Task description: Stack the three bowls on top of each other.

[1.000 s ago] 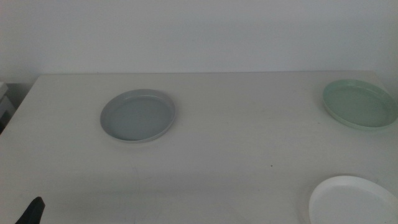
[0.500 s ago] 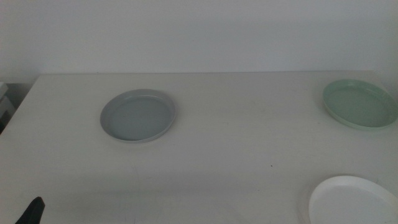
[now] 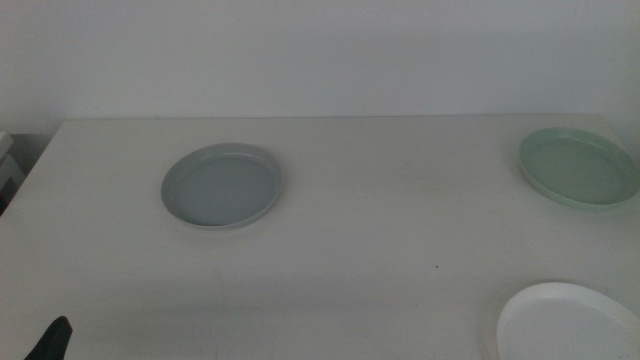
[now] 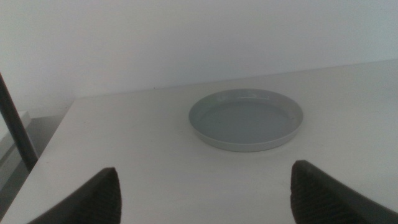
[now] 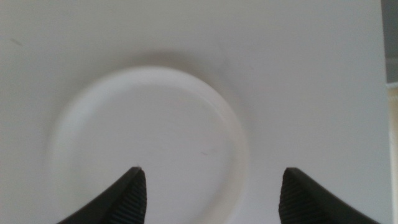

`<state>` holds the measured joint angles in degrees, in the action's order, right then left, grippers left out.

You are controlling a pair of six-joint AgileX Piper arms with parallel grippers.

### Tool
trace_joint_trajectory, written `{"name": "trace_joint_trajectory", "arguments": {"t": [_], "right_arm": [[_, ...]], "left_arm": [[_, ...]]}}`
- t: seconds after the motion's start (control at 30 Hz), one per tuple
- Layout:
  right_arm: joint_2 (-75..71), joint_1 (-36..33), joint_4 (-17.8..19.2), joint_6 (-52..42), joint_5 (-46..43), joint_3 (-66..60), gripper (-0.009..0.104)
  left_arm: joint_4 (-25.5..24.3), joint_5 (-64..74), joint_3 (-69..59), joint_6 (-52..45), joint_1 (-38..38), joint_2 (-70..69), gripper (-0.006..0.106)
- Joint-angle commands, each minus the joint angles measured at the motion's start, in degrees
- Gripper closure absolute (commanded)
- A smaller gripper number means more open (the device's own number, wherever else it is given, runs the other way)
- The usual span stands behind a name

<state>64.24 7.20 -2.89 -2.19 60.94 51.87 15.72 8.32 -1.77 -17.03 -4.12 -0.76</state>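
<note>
Right gripper: jaws part open, nothing between them, hanging directly above the white bowl, which lies flat on the table right under the jaws. Not touching it yet, as far as visible.

Left gripper: jaws spread wide and also empty, well above the near edge of the table, only a dark tip showing in the middle view. Ahead of it, well apart, the grey-blue bowl resting flat. Far from both grippers, at the back on the right arm's side, the pale mint green bowl, alone and flat too.

All three apart from each other; no stacking begun.

Probably stiff, smooth, rather slippery dishes, likely light but breakable if dropped. No handle anywhere, so best hold judged to be the low rim: one jaw inside, one outside, pinching the wall. Flat middle impossible to grasp.
</note>
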Motion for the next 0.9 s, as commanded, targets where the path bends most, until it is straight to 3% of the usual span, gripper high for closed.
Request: {"name": "trace_joint_trajectory", "arguments": {"t": [0.0, 0.27, 0.47, 0.87], "right_arm": [[0.57, 3.2, 0.2, -5.82, -3.13, -0.34, 0.041], [7.75, 7.95, -0.31, -17.16, -7.54, -1.12, 0.041], [14.86, 8.03, -0.26, -18.13, -12.7, -1.12, 0.041], [25.74, 8.03, -1.33, -18.13, -12.52, -1.12, 0.047]], "left_arm": [[0.36, -4.14, 0.29, 0.4, 0.1, -0.79, -0.004], [0.36, -4.14, 0.29, 0.4, 0.1, -0.79, -0.004], [0.36, -4.14, 0.29, 0.4, 0.1, -0.79, -0.004], [0.36, -4.14, 0.29, 0.4, 0.1, -0.79, -0.004]]}}
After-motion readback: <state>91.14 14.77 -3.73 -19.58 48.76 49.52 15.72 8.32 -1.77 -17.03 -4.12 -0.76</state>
